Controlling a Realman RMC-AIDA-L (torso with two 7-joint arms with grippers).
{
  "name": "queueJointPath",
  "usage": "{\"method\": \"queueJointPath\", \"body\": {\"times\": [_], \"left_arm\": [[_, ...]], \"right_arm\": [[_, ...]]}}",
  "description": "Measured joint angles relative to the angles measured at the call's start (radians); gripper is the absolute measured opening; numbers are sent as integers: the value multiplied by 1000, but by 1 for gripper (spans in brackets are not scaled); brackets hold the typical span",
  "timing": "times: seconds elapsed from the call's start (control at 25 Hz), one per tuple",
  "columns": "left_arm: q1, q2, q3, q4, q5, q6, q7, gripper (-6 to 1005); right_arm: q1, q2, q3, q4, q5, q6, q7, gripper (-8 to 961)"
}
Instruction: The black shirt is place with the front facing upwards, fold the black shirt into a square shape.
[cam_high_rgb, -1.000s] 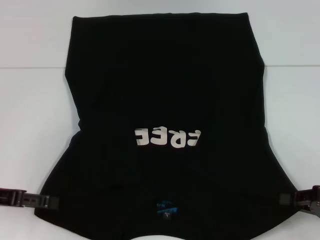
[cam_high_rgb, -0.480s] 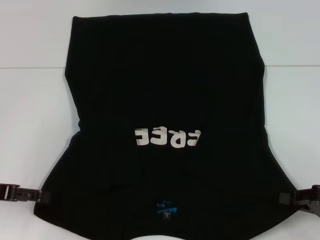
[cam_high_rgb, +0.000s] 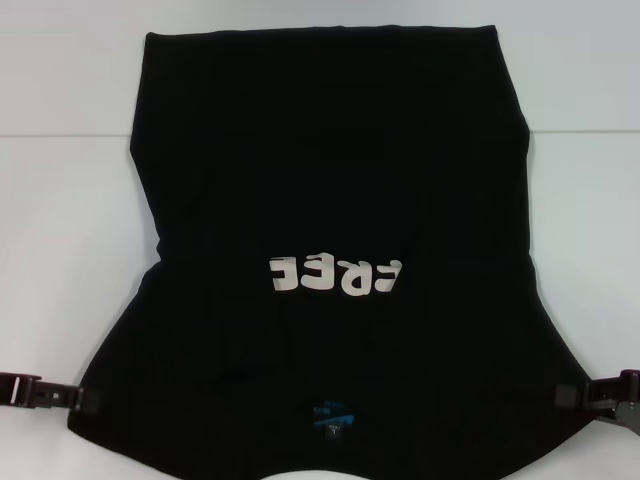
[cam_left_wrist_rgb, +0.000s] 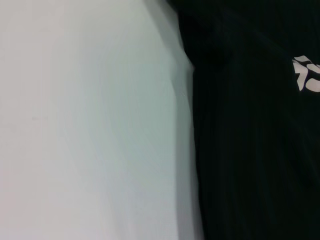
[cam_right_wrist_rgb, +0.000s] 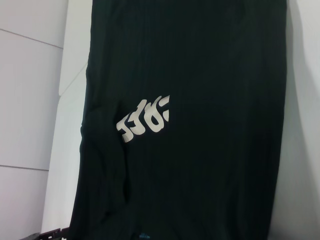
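1. Nearest the robot, the neck end of the black shirt (cam_high_rgb: 330, 200) lies at the near edge of the white worktop (cam_high_rgb: 60, 260), with a small blue neck label (cam_high_rgb: 330, 413) at its middle.
2. The left gripper (cam_high_rgb: 85, 398) sits low at the near left, its tip at the edge of the shirt's left sleeve; whether its fingers are spread or closed on cloth cannot be told.
3. The right gripper (cam_high_rgb: 575, 396) sits low at the near right, its tip on the edge of the right sleeve; the state of its fingers cannot be told either.
4. Farther in, the white letters "FREE" (cam_high_rgb: 338, 273) face up on the chest and read upside down from the head view.
5. Beyond the letters, the body of the shirt narrows from the sleeves and runs flat away from the robot, its hem forming a straight far edge.
6. The worktop is plain, smooth and white on both sides of the shirt, seen bare beside the cloth in the left wrist view (cam_left_wrist_rgb: 90, 125).
7. A faint horizontal line (cam_high_rgb: 65, 135) crosses the white surface on both sides of the shirt's far part.
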Motion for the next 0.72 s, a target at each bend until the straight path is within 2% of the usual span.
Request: {"method": "queueJointPath", "body": {"times": [0.4, 0.72], "left_arm": [[-6, -5, 36, -17, -9, 6, -6, 877], [-22, -6, 60, -43, -12, 16, -6, 818]], "right_arm": [[-4, -1, 0, 2, 0, 3, -3, 65], [-6, -1, 0, 2, 0, 4, -7, 65]]}}
